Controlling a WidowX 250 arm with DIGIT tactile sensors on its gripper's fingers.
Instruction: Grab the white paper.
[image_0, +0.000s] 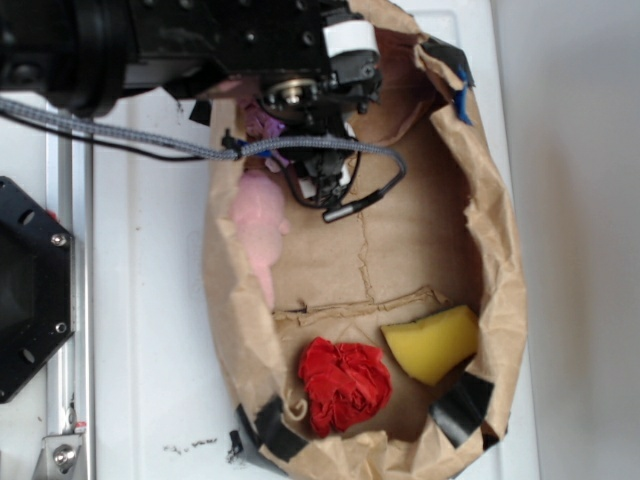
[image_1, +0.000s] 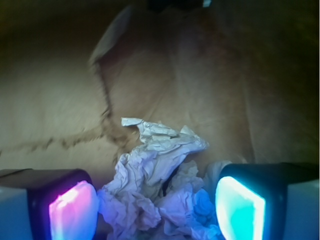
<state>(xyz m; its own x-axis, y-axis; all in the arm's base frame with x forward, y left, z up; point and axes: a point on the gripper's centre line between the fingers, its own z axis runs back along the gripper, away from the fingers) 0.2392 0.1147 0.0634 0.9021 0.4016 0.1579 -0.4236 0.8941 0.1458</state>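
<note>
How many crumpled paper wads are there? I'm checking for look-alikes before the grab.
2. The red wad lies at the near end of the brown paper bag, beside the yellow sponge. The white paper sits between the open jaws, hidden under the arm in the exterior view.

White tabletop (image_0: 150, 300), metal rail (image_0: 75, 300), bright light

My arm (image_0: 190, 40) reaches in from the upper left of the exterior frame, wrist bent downward. My gripper (image_1: 157, 205) sits at the bottom of the wrist view, fingers (image_1: 72, 207) spread wide apart, pads glowing.
</note>
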